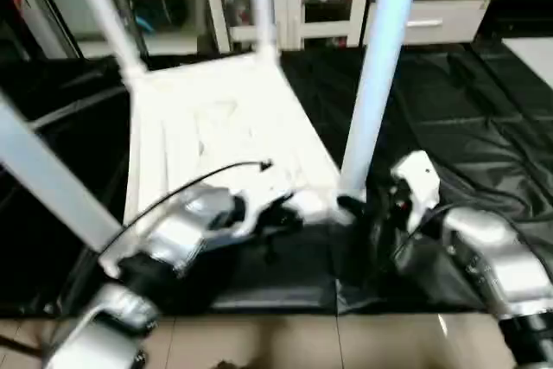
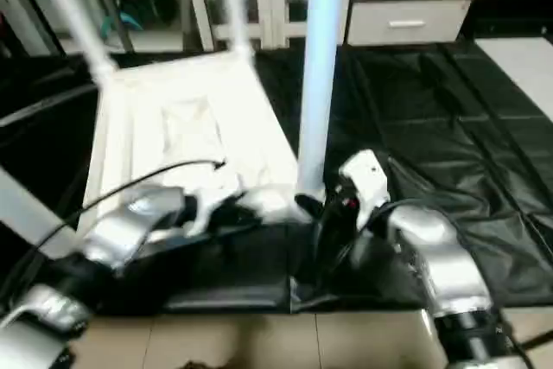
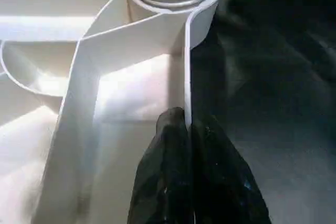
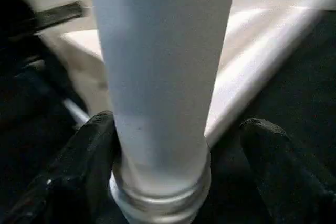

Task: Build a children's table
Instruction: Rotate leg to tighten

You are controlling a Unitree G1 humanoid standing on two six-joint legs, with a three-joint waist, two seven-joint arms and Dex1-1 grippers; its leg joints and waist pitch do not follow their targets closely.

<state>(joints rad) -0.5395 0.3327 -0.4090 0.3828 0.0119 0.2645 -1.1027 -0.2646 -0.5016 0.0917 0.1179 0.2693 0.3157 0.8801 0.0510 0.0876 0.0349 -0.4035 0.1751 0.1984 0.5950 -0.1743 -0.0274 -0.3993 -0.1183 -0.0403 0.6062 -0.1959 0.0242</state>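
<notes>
With all four legs standing in your upturned tabletop (image 1: 216,127) on the black floor mat (image 1: 467,127), your left pincer (image 3: 188,129) pinches its rim while your right pincer (image 4: 178,145) gapes around the nearest leg (image 1: 376,66), leaving righting.

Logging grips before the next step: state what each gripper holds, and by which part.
The left gripper is shut on the table top's thin side rim, near a corner socket. The right gripper holds nothing; its fingers stand open either side of the leg's base.

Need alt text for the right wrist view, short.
A white tapered table leg stands in its corner socket, between the right claw's open black fingers. Behind it lies the white tabletop, on a black mat.
</notes>
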